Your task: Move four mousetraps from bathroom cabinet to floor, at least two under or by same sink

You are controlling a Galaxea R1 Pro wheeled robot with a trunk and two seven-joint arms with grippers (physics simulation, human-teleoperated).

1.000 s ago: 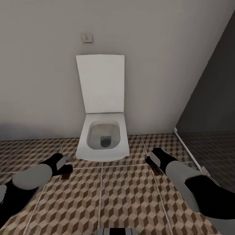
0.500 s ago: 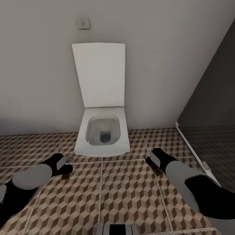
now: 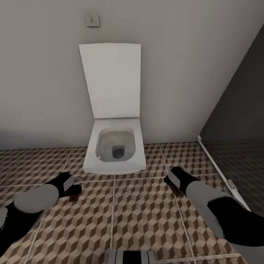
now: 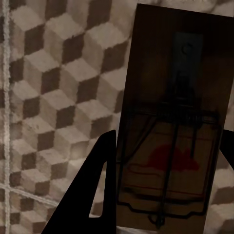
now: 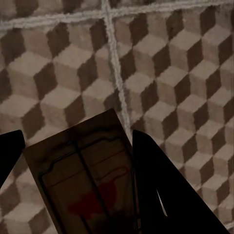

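White toilet (image 3: 114, 146) lid up, cube-patterned floor (image 3: 139, 216), both end effectors low, left (image 3: 73, 185), right (image 3: 171, 179)

Dark matt wooden mousetrap (image 4: 173, 126) with metal wire; matt tiled bathroom floor (image 3: 139, 216); glossy white toilet (image 3: 113, 146)

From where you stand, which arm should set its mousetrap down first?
Neither has a clear edge. The left gripper and the right gripper each clamp a mousetrap at a similar height over the bathroom floor. The sink is out of view, facing the toilet.
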